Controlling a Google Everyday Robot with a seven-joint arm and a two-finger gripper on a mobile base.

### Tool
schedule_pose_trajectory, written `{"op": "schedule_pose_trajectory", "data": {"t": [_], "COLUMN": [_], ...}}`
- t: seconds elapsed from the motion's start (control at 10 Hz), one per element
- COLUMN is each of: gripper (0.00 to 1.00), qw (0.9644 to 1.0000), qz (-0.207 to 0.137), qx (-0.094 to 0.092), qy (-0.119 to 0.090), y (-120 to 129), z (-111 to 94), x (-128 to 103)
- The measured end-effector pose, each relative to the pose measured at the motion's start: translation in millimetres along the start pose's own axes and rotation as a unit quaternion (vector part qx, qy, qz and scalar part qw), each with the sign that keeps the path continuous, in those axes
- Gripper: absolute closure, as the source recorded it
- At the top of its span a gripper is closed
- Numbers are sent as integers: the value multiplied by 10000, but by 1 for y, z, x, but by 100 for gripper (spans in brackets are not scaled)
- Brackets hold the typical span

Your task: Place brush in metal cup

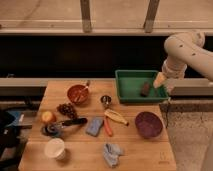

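The brush (67, 123) lies on the wooden table (145, 152) at the left, its black handle pointing right and its round dark head toward the left edge. The small metal cup (106, 100) stands upright near the middle back of the table, right of a red bowl. My gripper (161, 84) hangs from the white arm at the right, over the right edge of the green tray, far from both the brush and the cup. Nothing shows in it.
The green tray (131, 94) holds a short dark brown block (146, 88). Also on the table are the red bowl with a spoon (78, 94), grapes (67, 109), an apple (48, 116), a white cup (55, 148), a blue sponge (94, 126), a carrot (108, 128), a banana (116, 116), a purple bowl (148, 124) and a blue cloth (112, 152).
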Motion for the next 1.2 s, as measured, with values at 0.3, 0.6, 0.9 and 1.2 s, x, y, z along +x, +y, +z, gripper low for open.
{"op": "schedule_pose_trajectory", "data": {"t": [0.3,0.6,0.9,1.2], "gripper": [20,20,20,20], "qw": [10000,10000,10000,10000], "qz": [0,1,0,-20], "qx": [0,0,0,34], "qy": [0,0,-1,-24], "y": [0,0,0,0], "z": [0,0,0,-1], "x": [0,0,0,-1]}}
